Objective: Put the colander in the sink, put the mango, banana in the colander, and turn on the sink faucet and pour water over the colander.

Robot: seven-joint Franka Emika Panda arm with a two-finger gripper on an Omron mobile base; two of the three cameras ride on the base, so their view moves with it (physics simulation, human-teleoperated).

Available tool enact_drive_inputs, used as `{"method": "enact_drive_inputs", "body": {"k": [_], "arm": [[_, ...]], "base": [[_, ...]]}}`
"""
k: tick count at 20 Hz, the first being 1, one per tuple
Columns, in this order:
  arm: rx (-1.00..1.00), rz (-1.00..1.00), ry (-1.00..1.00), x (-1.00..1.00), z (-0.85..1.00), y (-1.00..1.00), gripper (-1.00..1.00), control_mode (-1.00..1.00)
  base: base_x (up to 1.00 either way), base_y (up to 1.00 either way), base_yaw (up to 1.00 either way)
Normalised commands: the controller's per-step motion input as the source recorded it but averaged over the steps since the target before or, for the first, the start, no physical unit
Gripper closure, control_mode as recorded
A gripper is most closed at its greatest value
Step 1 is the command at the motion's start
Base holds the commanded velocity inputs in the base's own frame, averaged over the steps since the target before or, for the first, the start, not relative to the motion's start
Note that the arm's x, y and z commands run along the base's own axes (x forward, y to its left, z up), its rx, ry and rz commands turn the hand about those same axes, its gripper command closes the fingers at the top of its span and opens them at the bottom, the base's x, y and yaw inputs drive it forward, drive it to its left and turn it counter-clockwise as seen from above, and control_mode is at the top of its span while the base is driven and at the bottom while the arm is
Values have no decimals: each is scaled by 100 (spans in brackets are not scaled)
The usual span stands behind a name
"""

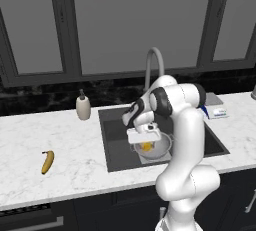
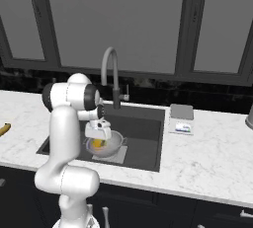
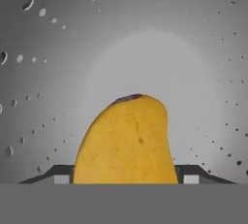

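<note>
Reaching down into the colander (image 1: 159, 147) in the sink (image 1: 112, 127), the jaws are seen set wide on either side of the mango (image 3: 127, 143); a firm hold cannot be told, while the banana (image 1: 47, 161) lies on the counter (image 1: 60, 140)

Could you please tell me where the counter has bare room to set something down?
Free: the marble between the banana and the sink, and the stretch right of the sink beyond the small box. Crowded: the sink, where the gripper straddles the mango inside the colander below the sink faucet.
</note>
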Motion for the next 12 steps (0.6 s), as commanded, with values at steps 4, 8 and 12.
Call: {"method": "enact_drive_inputs", "body": {"k": [4,8,12], "arm": [[-4,-20,0,-38,-5,-17,-100,-100],[-7,-23,0,-34,-2,-8,-100,-100],[-9,-22,-1,-20,4,0,-100,-100]], "base": [[0,0,0],[0,0,0],[0,0,0]]}}
